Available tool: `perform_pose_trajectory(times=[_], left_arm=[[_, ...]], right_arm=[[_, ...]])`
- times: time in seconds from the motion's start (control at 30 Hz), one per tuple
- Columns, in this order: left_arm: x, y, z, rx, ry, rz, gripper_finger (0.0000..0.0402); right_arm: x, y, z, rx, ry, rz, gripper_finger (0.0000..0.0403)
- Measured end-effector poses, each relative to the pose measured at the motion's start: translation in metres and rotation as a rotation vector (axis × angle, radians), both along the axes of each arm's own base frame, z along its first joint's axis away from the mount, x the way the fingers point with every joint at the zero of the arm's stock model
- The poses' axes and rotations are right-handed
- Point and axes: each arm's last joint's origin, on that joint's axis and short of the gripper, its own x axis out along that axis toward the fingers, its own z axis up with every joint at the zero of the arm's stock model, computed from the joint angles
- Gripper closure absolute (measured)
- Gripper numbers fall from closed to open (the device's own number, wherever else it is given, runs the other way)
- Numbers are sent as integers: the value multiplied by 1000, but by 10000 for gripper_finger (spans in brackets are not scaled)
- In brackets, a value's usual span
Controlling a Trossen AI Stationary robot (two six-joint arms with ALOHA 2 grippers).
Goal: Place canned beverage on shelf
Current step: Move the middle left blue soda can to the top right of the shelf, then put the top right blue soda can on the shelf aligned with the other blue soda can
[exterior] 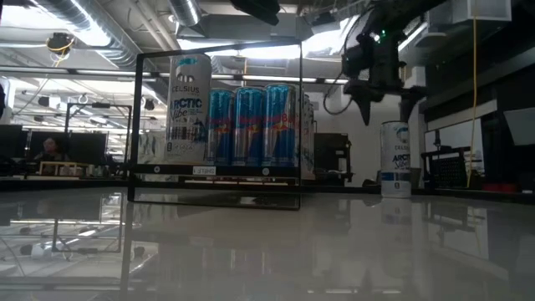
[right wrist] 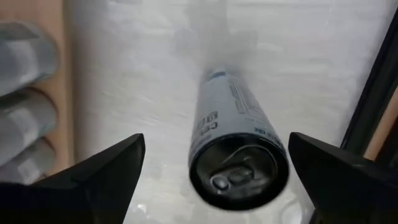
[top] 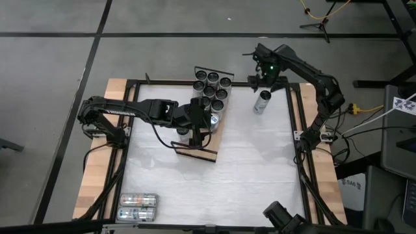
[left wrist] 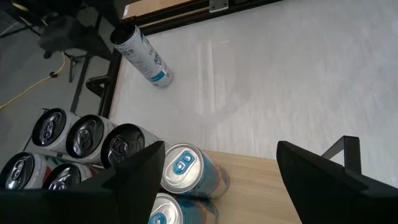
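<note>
At the worktop's near left corner two spare cans lie on their sides, well apart from everything else. Further right, the left gripper hangs over the shelf, a light-wood board lying at a slant with a black wire rail at each short end. Its fingers are spread with nothing between them, above the blue cans at the edge of the cluster. A tight group of cans already stands on the shelf's far end, so much of the stocking looks done, while the near end of the board has a can at its left side.

To the right, the canned beverage stands upright on the worktop near the far edge, apart from the shelf. The right gripper hovers directly above it, fingers spread wide on either side of the can's top, not touching. By my reading, this can has yet to be grasped, carried over and set down. On that path, the left arm and the packed cans crowd the shelf; the far wire rail is close too.
</note>
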Motion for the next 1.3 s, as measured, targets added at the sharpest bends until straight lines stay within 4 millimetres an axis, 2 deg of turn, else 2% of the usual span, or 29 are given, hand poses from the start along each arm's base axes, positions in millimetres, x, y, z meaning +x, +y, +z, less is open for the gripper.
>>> perform_pose_trajectory(times=[0.27, 0.5, 0.67, 0.87, 1.13, 1.3], left_arm=[[0, 0, 0, -1, 0, 1, 99], [0, 0, 0, 0, 1, 0, 99], [0, 0, 0, 1, 1, 1, 99], [-2, 1, -2, 23, 32, 20, 99], [-15, 3, 0, 59, 95, 48, 99], [-30, 4, 11, 79, 99, 38, 99]], right_arm=[[-5, 0, 52, -157, 44, 164, 10], [-7, 2, 89, -322, 25, 658, 10], [2, 11, 91, -349, 15, 992, 10], [16, 25, 91, -358, -40, 1240, 10], [28, 39, 87, -335, -119, 1347, 10], [17, 48, 82, -307, -114, 1359, 10]])
